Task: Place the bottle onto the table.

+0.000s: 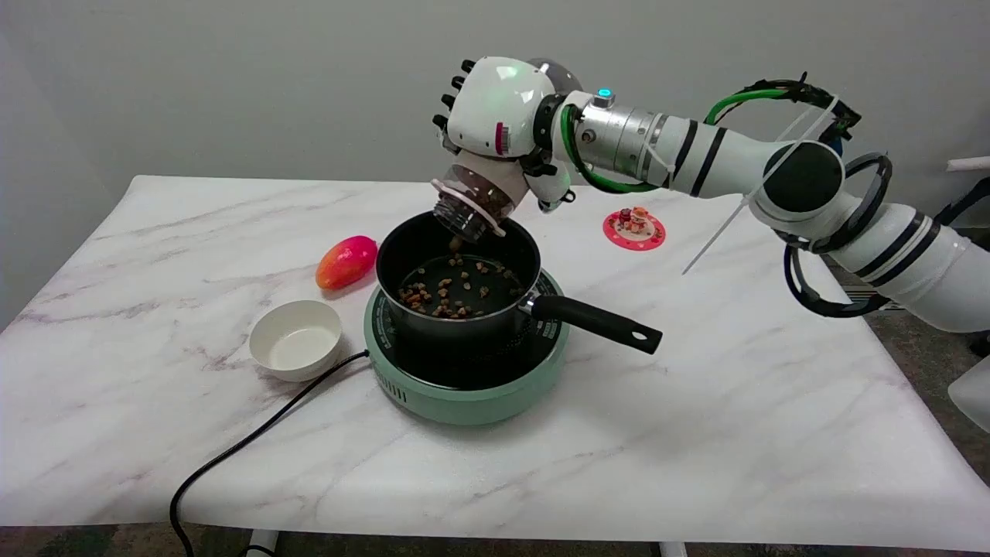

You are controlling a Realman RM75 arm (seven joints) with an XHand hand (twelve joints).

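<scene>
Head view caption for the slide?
Right hand tips clear plastic bottle, spilling brown pellets into black saucepan on green hotplate.

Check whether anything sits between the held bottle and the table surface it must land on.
Yes: the right hand holds the bottle tilted, mouth down, directly over the pot on the green cooker. Bare table lies to the right.

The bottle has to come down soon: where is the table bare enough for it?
Bare marble lies right of the pot handle and along the near edge of the table. Crowded: the left, with mango, bowl and cord, and behind, by the pink dish.
</scene>
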